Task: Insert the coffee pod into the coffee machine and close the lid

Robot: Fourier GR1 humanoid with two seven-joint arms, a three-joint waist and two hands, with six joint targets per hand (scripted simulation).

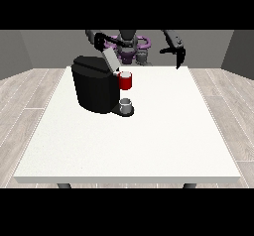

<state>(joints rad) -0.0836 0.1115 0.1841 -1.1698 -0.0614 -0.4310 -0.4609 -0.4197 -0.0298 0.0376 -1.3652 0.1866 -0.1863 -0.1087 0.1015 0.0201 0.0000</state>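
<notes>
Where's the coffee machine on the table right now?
In the front view the coffee machine stands on the table's far half, towards the view's left, lid raised, with a red thing at the machine on its right side.

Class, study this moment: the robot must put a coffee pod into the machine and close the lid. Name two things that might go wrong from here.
1. The coffee machine has its lid raised and tilted; an arm reaching in near it might knock it.
2. The hand at the view's right hangs far from the machine, so its reach across the table would be long and could clip the red thing at the machine or the grey thing below.
</notes>
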